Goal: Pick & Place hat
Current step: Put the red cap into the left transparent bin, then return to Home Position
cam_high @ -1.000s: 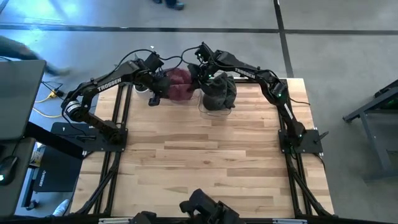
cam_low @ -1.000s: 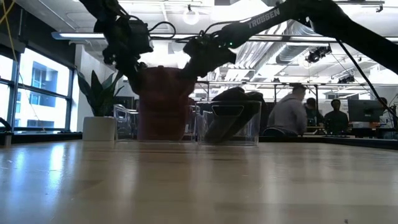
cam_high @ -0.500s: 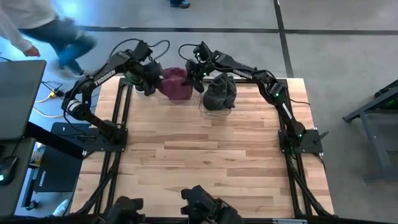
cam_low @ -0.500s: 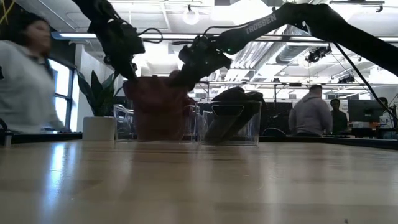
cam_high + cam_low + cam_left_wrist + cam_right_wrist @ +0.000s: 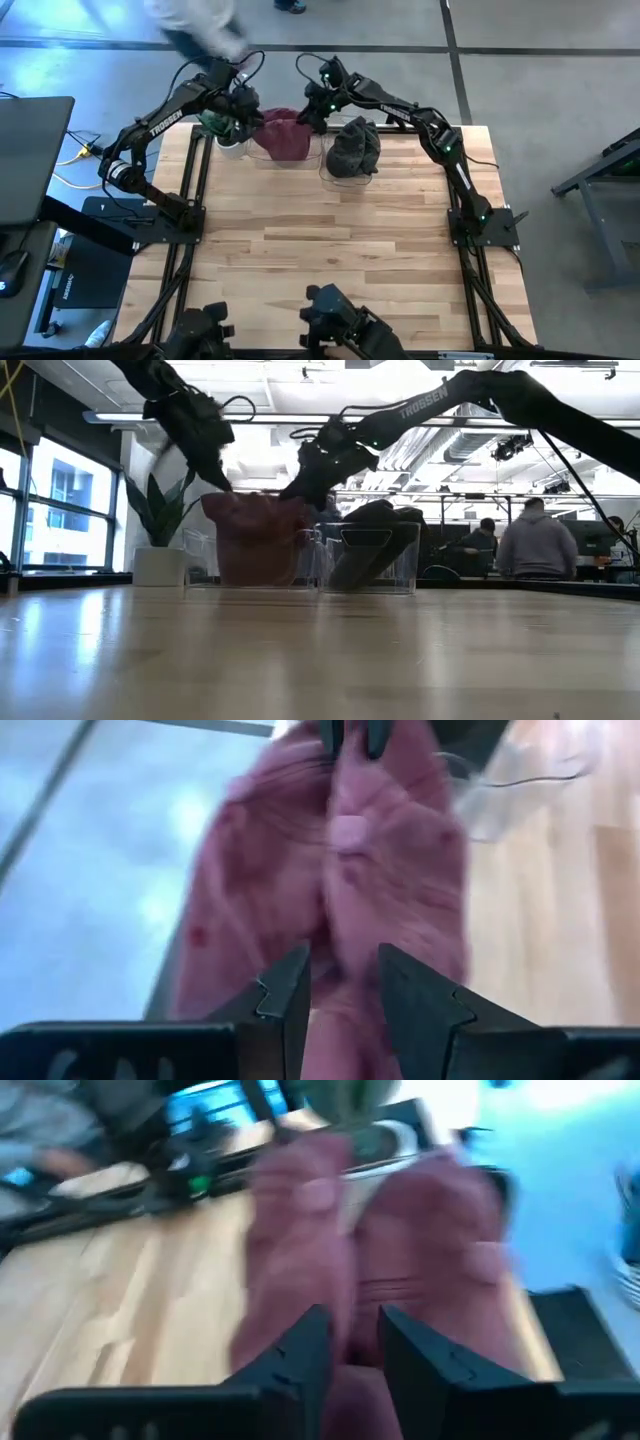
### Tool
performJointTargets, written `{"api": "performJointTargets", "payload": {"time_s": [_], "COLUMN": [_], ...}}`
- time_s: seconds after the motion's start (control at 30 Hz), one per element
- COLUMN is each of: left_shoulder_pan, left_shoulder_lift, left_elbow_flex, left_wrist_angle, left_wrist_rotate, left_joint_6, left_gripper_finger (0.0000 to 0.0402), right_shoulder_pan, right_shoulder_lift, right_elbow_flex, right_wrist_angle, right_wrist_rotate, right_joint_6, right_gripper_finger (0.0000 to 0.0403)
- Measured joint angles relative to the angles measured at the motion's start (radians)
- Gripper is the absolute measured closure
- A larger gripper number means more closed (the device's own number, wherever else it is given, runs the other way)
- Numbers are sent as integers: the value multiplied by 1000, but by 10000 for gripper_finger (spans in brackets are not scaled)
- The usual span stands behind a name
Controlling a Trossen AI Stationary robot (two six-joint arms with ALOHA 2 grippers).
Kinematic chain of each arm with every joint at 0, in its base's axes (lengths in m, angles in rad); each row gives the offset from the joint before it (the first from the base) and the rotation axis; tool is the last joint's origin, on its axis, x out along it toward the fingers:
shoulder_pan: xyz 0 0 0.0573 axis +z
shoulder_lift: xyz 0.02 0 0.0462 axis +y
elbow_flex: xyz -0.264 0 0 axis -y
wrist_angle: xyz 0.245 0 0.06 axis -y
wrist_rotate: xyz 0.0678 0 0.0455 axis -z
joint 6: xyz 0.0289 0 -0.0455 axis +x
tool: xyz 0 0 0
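Plant: a potted plant [image 5: 160, 535] stands left of the maroon hat, at the table's far edge; it plays no part in the job.

Left gripper: the left gripper [image 5: 243, 112] sits at the left edge of the maroon hat [image 5: 284, 135]. In its wrist view the two fingers [image 5: 290, 990] stand a little apart with a fold of pink cloth between them, so I judge it is moving off the brim. Holding that side probably kept the mouth of the hat stretched wide.

Maroon hat: it sits at the far edge of the wooden table [image 5: 330, 260], hanging over or into a clear bin [image 5: 262, 560]; whether it rests fully inside I cannot tell. It sits between the two grippers, one on each side.

Right gripper: the right gripper [image 5: 316, 108] is at the right edge of the maroon hat. Its fingers [image 5: 300, 1350] are slightly parted with cloth between them; whether they are clamped on it or letting go I cannot tell.

Dark hat: a grey hat [image 5: 352, 148] lies in a second clear bin [image 5: 372, 558] just right of the maroon hat, apparently already placed.

Stage: judged late, with the maroon hat at its bin and release under way.

Risk: cloth may snag on a finger as it lets go.
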Motion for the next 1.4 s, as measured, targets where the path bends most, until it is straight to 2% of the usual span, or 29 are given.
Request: {"api": "performJointTargets", "payload": {"time_s": [0.07,0.13,0.23,0.3,0.5,0.67,0.77,0.9,1.13,1.27,1.4], "left_shoulder_pan": [-6,-13,-15,-13,-45,-88,-127,-204,-347,-432,-516], "left_shoulder_lift": [0,0,-3,-16,-87,-189,-252,-311,-343,-343,-343], "left_elbow_flex": [0,0,0,0,-1,-3,-4,-5,-5,-18,-103], "left_wrist_angle": [38,99,188,212,194,161,155,153,141,166,305], "left_wrist_rotate": [-29,-43,-70,-99,-148,-144,-144,-144,-151,-217,-247], "left_joint_6": [-20,-60,-146,-190,-242,-314,-380,-456,-513,-541,-584], "left_gripper_finger": [291,291,291,291,291,291,291,291,291,291,291], "right_shoulder_pan": [-6,-6,-3,3,8,19,40,82,183,238,272], "right_shoulder_lift": [-3,-5,-5,-7,-85,-205,-335,-579,-1075,-1341,-1559], "right_elbow_flex": [3,4,4,4,3,-86,-254,-586,-1165,-1408,-1606], "right_wrist_angle": [14,21,14,10,-97,-198,-163,-14,298,401,540], "right_wrist_rotate": [54,152,292,337,347,346,338,326,327,328,327], "right_joint_6": [48,71,66,50,32,-26,-33,-19,159,225,322], "right_gripper_finger": [306,294,283,280,289,327,363,398,384,399,398]}}
